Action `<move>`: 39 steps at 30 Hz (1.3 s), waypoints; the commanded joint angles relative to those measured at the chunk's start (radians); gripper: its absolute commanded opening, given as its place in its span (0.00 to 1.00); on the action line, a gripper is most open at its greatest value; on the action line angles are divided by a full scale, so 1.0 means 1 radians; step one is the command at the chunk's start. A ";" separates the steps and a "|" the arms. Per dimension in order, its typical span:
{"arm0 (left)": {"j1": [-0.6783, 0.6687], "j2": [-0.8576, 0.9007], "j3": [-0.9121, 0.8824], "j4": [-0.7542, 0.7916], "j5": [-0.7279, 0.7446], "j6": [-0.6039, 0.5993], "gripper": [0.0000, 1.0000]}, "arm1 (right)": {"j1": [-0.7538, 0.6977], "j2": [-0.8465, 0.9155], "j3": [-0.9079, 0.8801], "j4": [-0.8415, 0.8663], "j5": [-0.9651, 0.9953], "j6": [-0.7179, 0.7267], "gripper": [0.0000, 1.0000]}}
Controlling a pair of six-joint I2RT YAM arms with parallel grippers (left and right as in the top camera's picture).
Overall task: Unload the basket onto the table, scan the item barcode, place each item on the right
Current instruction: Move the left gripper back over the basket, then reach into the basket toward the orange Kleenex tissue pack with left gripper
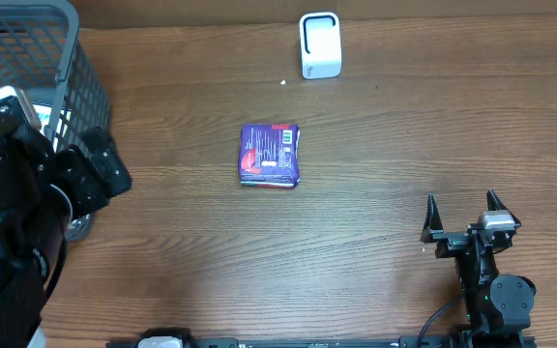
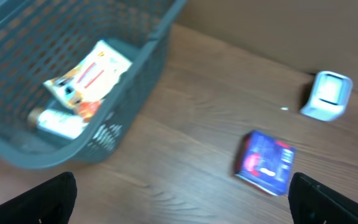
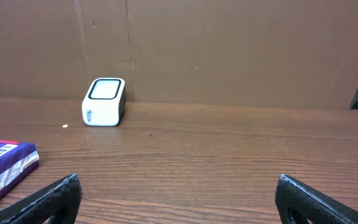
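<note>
Looking at a purple packet (image 1: 270,155) flat on the table (image 1: 385,135), bare wood between it and the white scanner (image 1: 319,44) behind — grey basket (image 1: 66,29) off left, left gripper (image 2: 180,193) and right gripper (image 3: 178,193) spread wide, empty.

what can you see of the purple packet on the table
The packet is flat and roughly square, in a glossy purple wrapper with a red patch, white print and a barcode on its upper face, at the corner nearest the scanner. It lies flat near the middle of the wooden table, well apart from the basket. Only the table touches it.
</note>
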 commanded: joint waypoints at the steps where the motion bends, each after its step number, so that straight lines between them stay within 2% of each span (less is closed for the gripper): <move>1: 0.079 -0.008 -0.051 0.002 -0.064 -0.040 1.00 | -0.001 -0.010 -0.011 0.006 0.006 0.006 1.00; 7: 0.228 -0.003 -0.085 0.002 -0.117 -0.045 1.00 | -0.001 -0.010 -0.011 0.006 0.006 0.006 1.00; 13: 0.397 -0.003 -0.086 0.002 -0.108 -0.046 1.00 | -0.001 -0.010 -0.011 0.006 0.006 0.006 1.00; 18: 0.483 0.020 -0.086 0.006 -0.104 -0.097 1.00 | -0.001 -0.010 -0.011 0.006 0.006 0.006 1.00; 27: 0.501 0.167 -0.086 0.010 -0.079 -0.119 1.00 | -0.001 -0.010 -0.011 0.006 0.006 0.006 1.00; 39: 0.509 0.355 -0.086 0.095 -0.040 -0.158 1.00 | -0.001 -0.010 -0.011 0.006 0.006 0.006 1.00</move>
